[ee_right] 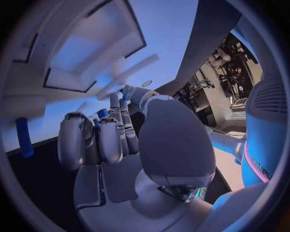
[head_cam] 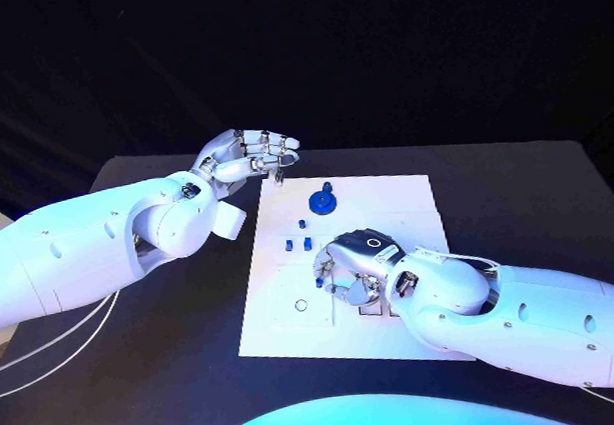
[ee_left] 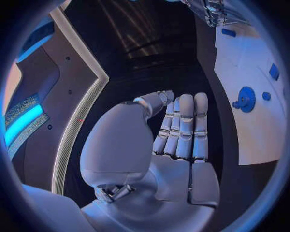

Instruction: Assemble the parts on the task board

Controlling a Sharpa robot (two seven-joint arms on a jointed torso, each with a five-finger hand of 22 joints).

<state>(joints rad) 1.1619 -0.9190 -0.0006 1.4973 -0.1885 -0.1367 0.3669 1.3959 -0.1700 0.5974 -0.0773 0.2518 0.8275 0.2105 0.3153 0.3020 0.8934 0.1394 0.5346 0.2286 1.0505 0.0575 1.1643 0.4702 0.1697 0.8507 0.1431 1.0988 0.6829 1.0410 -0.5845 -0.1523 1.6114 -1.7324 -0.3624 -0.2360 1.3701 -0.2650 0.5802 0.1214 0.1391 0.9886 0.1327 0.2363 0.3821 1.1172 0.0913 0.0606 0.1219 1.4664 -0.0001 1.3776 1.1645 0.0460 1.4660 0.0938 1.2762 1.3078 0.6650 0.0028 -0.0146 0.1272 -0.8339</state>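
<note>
Head view: the white board point(head_cam: 395, 215) lies mid-tabletop point(head_cam: 538, 202), with a round blue part point(head_cam: 321, 201) near its far end and small blue pieces point(head_cam: 300, 242) just nearer. The left hand point(head_cam: 249, 155) hangs over the board's far left corner; its fingers point(head_cam: 276, 155) curl in, and whether they pinch something thin I cannot tell. In the left wrist view that hand point(ee_left: 175, 140) shows fingers together with nothing seen in them. The right hand point(head_cam: 358, 266) sits low over the board's middle, fingers bent down; the right wrist view shows a bit of blue point(ee_right: 103, 114) at the fingertips point(ee_right: 115, 101), but a grip cannot be told. No writing is readable on the board.
</note>
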